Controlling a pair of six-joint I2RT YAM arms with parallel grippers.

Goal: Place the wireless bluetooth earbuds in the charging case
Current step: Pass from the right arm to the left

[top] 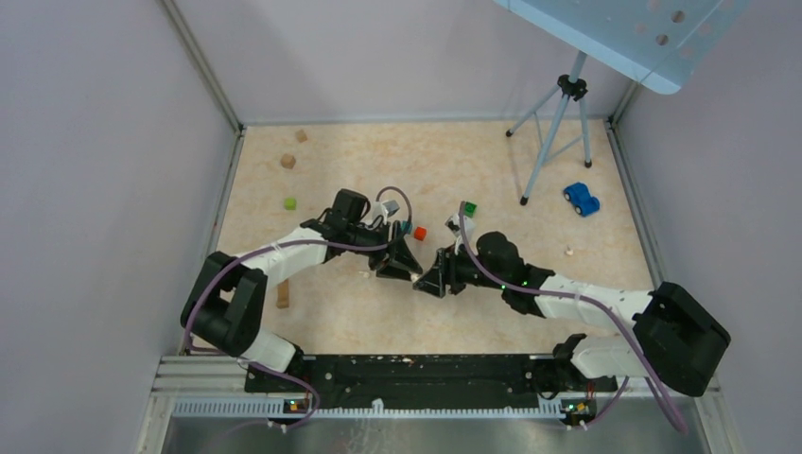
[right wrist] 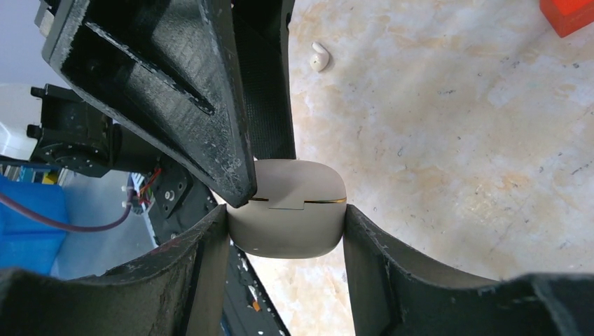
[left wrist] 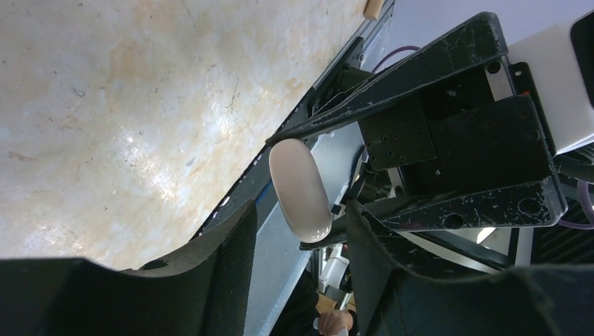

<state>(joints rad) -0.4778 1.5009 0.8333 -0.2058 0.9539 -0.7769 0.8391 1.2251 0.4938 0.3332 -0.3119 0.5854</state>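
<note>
My right gripper (right wrist: 286,234) is shut on the charging case (right wrist: 287,217), a cream rounded case with its lid closed and a thin gold seam showing. It holds the case above the table. My left gripper (left wrist: 301,227) is open, facing the right gripper (top: 432,280) at the table's middle. One left finger (right wrist: 210,119) touches the case's top left edge at the seam. In the left wrist view the case (left wrist: 300,189) shows edge-on just beyond my open fingertips. One white earbud (right wrist: 319,57) lies on the table near the left gripper (top: 401,266). The other earbud is not clearly in view.
A red cube (top: 420,233), a dark green cube (top: 468,208) and a light green cube (top: 289,202) lie on the table. Tan wooden blocks (top: 287,161) are at the back left, another (top: 283,295) by the left arm. A blue toy car (top: 581,199), a tripod (top: 558,123) and a small pale piece (top: 570,251) are at the right.
</note>
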